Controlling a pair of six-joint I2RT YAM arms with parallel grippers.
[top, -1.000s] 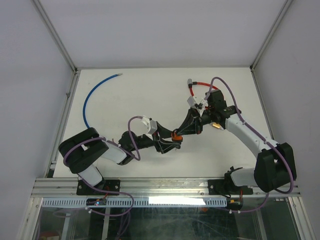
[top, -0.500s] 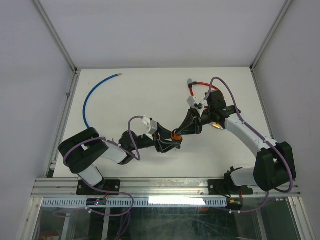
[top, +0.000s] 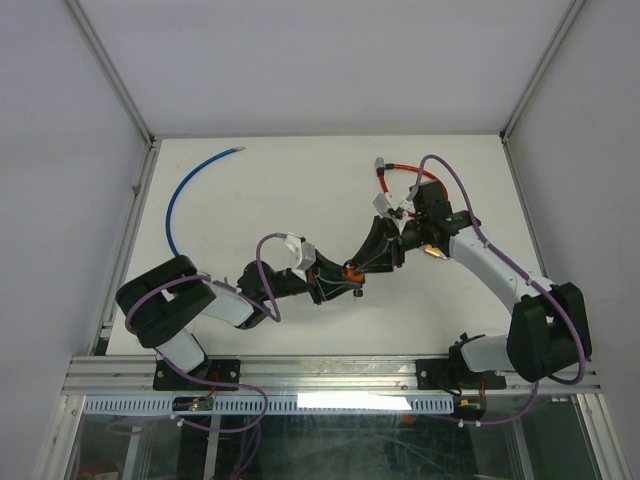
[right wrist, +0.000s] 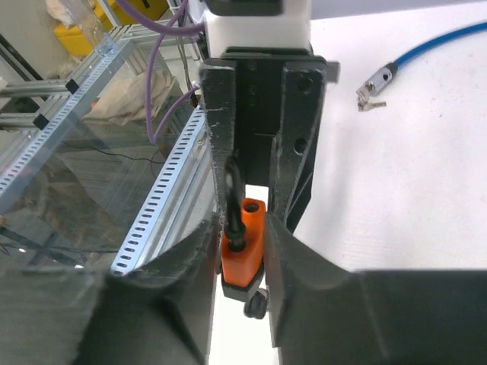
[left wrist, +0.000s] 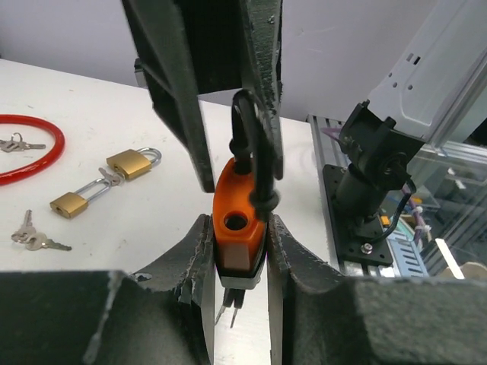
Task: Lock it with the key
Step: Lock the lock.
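Note:
An orange padlock (left wrist: 238, 228) with a black shackle (left wrist: 251, 144) stands upright between my two grippers above the table. My left gripper (left wrist: 237, 255) is shut on its orange body, pads against both sides. A key bunch (left wrist: 228, 308) hangs from the lock's underside. One shackle hole (left wrist: 236, 222) is empty. My right gripper (right wrist: 243, 255) faces it from the other side, its fingers opening around the padlock (right wrist: 245, 243) and shackle. In the top view the padlock (top: 350, 271) sits mid-table between the left gripper (top: 343, 280) and the right gripper (top: 376, 256).
A red cable loop (top: 400, 172) and a brass padlock (top: 433, 252) lie near the right arm. Two brass padlocks (left wrist: 131, 163) (left wrist: 72, 202) and loose keys (left wrist: 30, 239) lie on the table. A blue cable (top: 185, 195) curves at the far left.
The left gripper has taken hold of the padlock, and the right one is letting it go. The left wrist and the lock have shifted slightly left.

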